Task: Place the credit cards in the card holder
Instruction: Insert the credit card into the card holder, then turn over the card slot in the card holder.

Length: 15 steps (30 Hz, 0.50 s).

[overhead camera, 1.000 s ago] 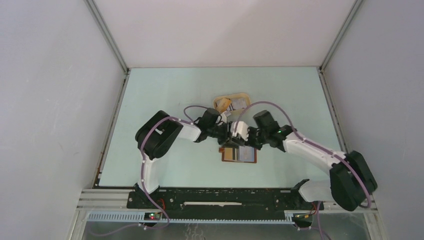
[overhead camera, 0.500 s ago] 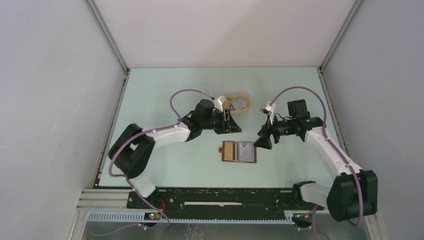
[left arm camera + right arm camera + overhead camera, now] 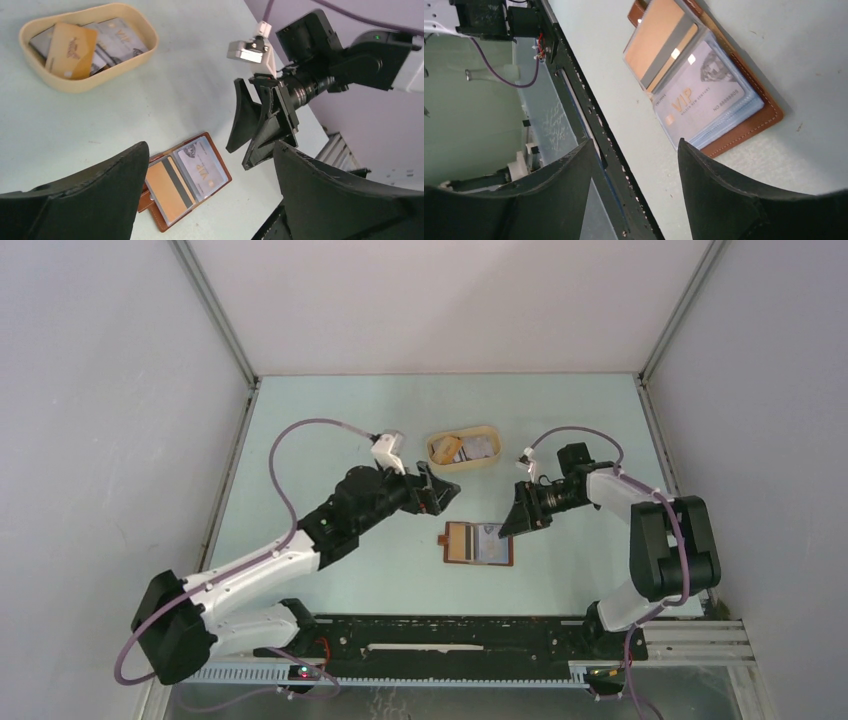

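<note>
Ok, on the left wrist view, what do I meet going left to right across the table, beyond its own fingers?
tray → wallet, lying open → right pincer, open and empty.

Both reach inward: left gripper (image 3: pixel 440 496) spread wide, empty; right gripper (image 3: pixel 520 517) parted, empty, tilted down, facing the left one.

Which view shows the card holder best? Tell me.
Right wrist: the open card holder sits in the upper middle of the frame, its VIP card legible. Left wrist shows it smaller and farther; top external, only a tiny brown rectangle.
</note>
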Available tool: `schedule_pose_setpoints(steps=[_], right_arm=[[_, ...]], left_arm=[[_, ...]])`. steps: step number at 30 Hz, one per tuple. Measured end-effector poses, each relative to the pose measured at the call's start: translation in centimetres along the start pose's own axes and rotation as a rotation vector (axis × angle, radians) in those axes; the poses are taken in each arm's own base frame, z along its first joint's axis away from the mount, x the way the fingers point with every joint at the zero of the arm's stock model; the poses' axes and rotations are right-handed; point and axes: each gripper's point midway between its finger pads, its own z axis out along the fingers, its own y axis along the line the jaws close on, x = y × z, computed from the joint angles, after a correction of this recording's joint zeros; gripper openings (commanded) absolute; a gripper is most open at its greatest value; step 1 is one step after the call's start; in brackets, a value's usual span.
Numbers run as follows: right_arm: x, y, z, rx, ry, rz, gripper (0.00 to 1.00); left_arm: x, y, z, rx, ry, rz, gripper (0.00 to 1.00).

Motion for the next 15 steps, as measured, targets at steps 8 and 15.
schedule_pose_setpoints(steps=[8, 15], right_arm=[[0.0, -2.0, 0.9, 0.035, 0.035, 0.149, 0.68], [-0.2, -3.2, 1.6, 0.041, 0.058, 0.212, 0.67]], left_arm=[[4.4, 6.0, 1.0, -0.065, 0.051, -0.215, 0.87], [10.3, 5.1, 2.3, -0.033, 0.237, -0.232, 0.58]])
